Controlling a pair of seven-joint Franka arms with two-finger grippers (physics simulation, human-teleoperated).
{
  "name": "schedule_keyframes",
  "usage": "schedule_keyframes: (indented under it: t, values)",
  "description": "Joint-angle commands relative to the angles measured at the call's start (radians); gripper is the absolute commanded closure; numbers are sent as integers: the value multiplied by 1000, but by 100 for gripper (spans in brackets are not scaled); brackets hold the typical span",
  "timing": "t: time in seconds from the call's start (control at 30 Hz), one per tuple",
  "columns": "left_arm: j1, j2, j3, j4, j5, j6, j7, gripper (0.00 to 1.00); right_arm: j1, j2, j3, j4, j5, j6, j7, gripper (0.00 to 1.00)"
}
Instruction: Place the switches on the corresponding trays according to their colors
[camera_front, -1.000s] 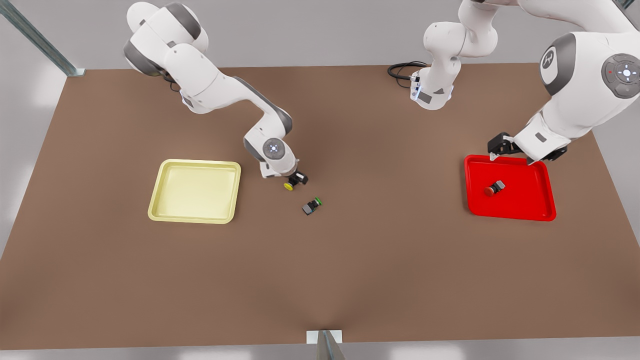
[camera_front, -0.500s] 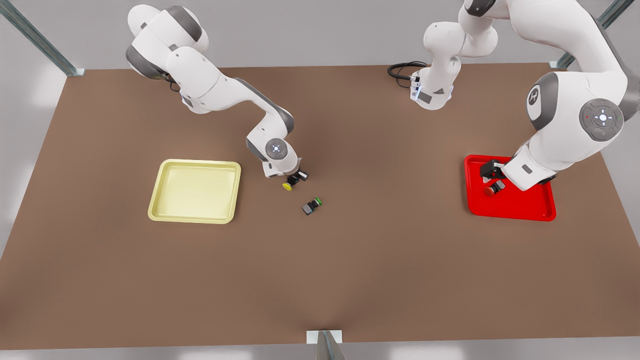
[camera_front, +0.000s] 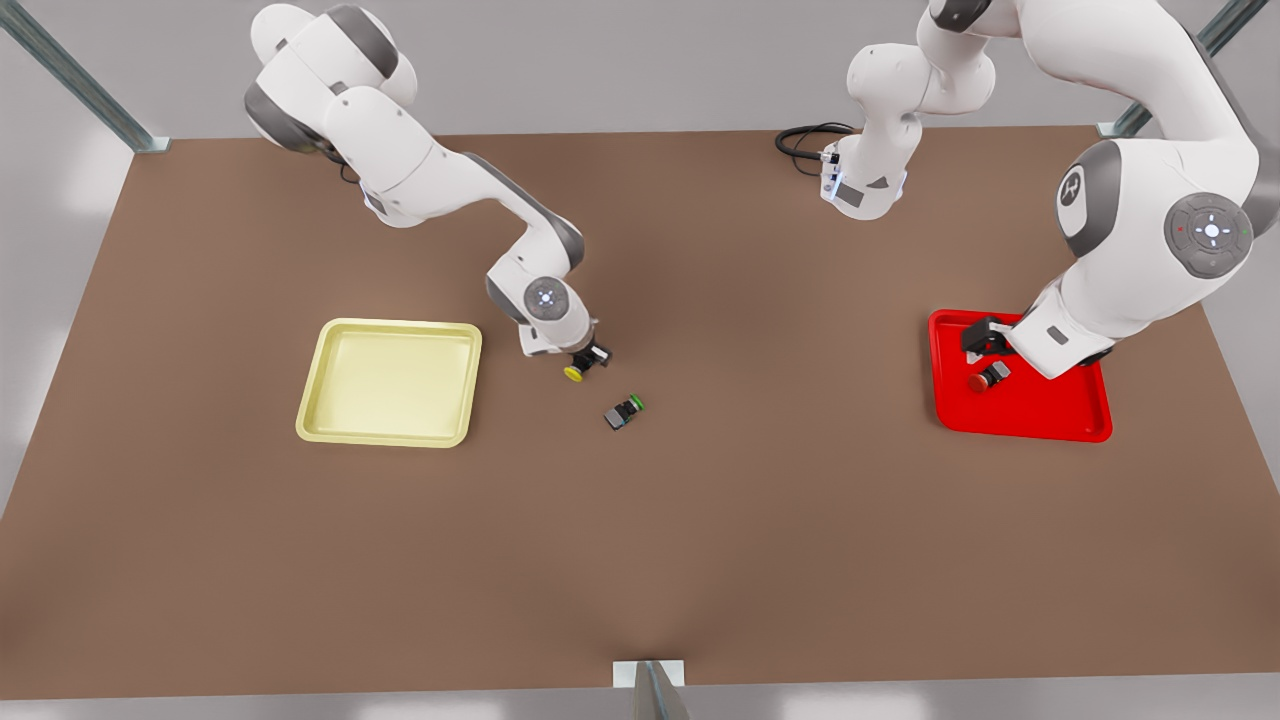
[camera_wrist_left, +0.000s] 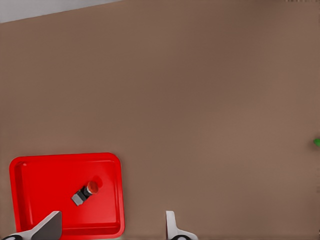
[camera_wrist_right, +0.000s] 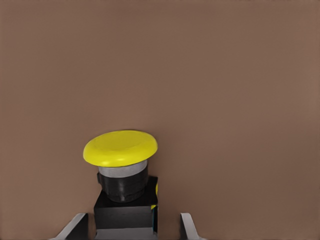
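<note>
On the surface (camera_front: 700, 560) mid-field, our right pincer (camera_front: 590, 358) sits at the yellow switch (camera_front: 576, 372), fingers either side of its black body per the right wrist view; we read it as still open around the yellow switch, cap sticking out forward. The pale yellow tray (camera_front: 312, 400) is well apart, toward the front view's left. The red switch (camera_front: 988, 377) lies on its side inside the red tray (camera_front: 1070, 425), so that half looks done. Our left pincer (camera_front: 982, 338) hangs over the red tray, released, fingers (camera_wrist_left: 49, 226) spread, holding nothing. Step in hand: yellow pick. Next move calls for a grip, then a lift, carry over the tray rim, then release. The green switch (camera_front: 624, 411) lies near the yellow one; leave it.
</note>
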Motion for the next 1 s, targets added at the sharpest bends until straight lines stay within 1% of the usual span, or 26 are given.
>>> schedule_keyframes:
  t: [0.0,0.17,0.2,0.23,0.3,0.37,0.43,0.5,0.57,0.73,0.77,0.8,0.83,0.87,0.9,0.93,0.97]
  values:
    - [0,0,0,0,-1,0,1,0,0,0,0,0,0,1,0,0]
    - [-1,1,0,-2,-7,2,2,0,-8,9,0,0,0,2,-8,0]
    - [-1,15,2,0,-25,2,-4,0,-8,9,0,2,0,2,-13,19]
    - [0,15,3,2,-34,9,-1,0,-8,9,0,3,0,2,-14,40]
    - [0,15,5,14,-36,12,12,0,-8,9,0,2,0,2,-23,47]
    - [0,5,3,14,-36,8,12,0,-8,9,0,2,0,1,-23,47]
    - [0,3,3,14,-36,5,12,0,-8,8,0,3,0,-12,-31,52]
    - [0,3,3,14,-36,5,10,0,-9,8,0,3,0,-12,-31,52]
    - [0,3,2,14,-36,3,4,0,-9,8,0,3,0,-12,-37,50]
    - [0,1,3,14,-36,3,9,0,-14,8,2,9,0,-21,-68,48]
    - [0,3,3,14,-36,3,9,0,-20,-2,3,14,0,-38,-77,45]
    - [0,3,3,15,-36,3,9,0,-86,-43,63,14,0,-87,-111,42]
    - [0,3,3,14,-36,5,9,0,-270,-69,228,2,0,-157,-174,41]
    - [0,5,2,14,-36,5,9,0,-428,-117,345,-32,-2,-211,-252,40]
    - [0,5,2,14,-36,5,9,0,-534,-222,371,-121,-2,-225,-385,39]
    - [0,5,2,15,-37,5,9,0,-702,-287,443,-172,0,-275,-525,38]
    - [0,5,2,14,-37,5,7,0,-937,-333,570,-205,0,-352,-681,38]
